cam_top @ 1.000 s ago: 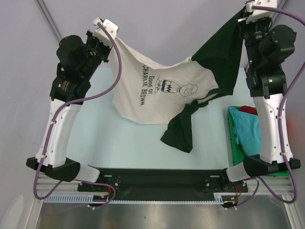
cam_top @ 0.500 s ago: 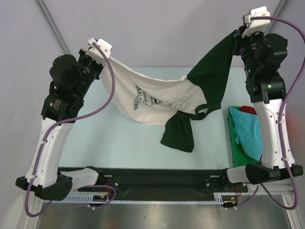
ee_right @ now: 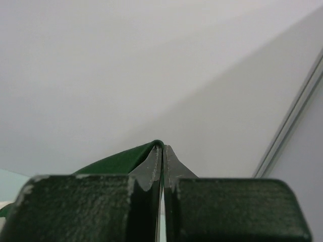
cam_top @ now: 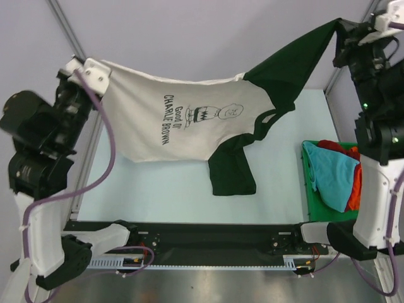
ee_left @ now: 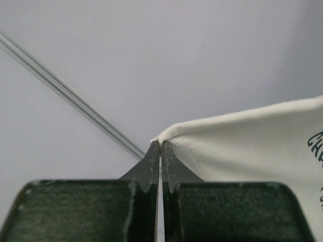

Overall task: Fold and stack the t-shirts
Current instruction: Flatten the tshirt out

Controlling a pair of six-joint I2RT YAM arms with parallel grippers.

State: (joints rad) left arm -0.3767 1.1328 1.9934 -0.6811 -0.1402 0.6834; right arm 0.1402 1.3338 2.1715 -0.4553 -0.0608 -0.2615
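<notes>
The left gripper (ee_left: 160,148) pinched the cream-white cloth t-shirt with dark letters (cam_top: 183,120) in closed jaws. The right gripper (ee_right: 162,151) pinched the dark green cloth t-shirt (cam_top: 287,69) likewise, above the counter (cam_top: 158,183).

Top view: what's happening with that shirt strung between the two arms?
Both arms hold one t-shirt spread out in the air above the table, with its printed front facing the top camera. The left gripper is shut on a cream-white corner. The right gripper is shut on the dark green end. One green sleeve hangs down. No fold has been made yet. A green bin by the right arm holds other cloth.
</notes>
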